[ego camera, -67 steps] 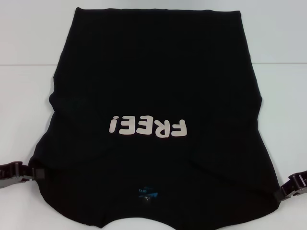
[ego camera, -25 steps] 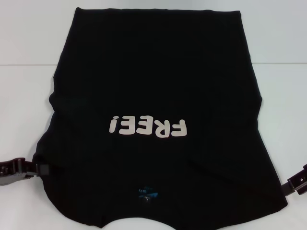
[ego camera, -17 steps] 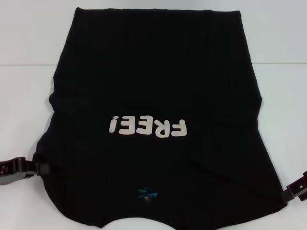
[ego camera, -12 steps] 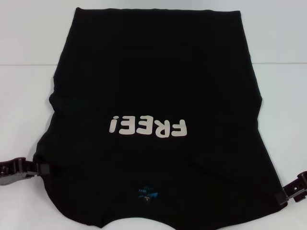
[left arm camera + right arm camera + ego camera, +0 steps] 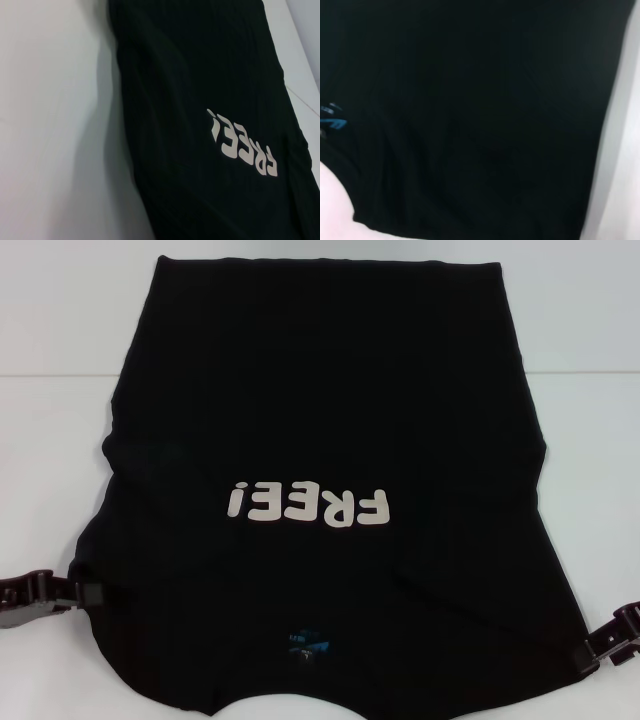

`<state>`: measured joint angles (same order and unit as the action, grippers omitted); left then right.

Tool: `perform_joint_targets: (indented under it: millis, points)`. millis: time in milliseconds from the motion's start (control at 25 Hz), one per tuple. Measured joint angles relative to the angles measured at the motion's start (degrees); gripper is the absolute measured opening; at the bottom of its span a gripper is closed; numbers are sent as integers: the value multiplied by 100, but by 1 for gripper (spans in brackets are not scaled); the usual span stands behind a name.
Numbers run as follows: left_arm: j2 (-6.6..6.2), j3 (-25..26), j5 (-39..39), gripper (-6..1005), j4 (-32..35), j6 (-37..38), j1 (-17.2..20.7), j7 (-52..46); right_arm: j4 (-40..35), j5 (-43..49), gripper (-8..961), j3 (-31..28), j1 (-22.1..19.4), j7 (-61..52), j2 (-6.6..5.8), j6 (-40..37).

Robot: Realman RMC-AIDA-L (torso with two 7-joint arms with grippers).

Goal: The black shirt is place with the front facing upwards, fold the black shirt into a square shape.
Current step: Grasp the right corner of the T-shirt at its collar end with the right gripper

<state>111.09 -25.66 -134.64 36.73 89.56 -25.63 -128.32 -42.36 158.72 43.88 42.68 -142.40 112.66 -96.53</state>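
The shirt (image 5: 320,490) runs off the head view at 6 o'clock; both grippers' fingertips are hidden at its edges.

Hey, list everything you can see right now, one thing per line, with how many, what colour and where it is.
black shirt: one, black, spread flat across the middle of the table, front up, collar toward the robot.
lettering: one word, "FREE!", off-white, on the shirt's chest, upside down from the robot's head.
neck tag: one, blue, inside the collar at the near edge.
table: one, white, under the shirt, bare on both sides.
left gripper: one, black, at the shirt's near left edge.
right gripper: one, black, at the shirt's near right edge.
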Motion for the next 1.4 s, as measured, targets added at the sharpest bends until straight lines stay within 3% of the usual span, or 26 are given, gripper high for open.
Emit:
perform_joint_targets:
  millis: [1400]
  points:
    - [9, 0, 0, 13, 1, -2, -3, 6, 0, 46, 634, 204, 156, -44, 116, 94]
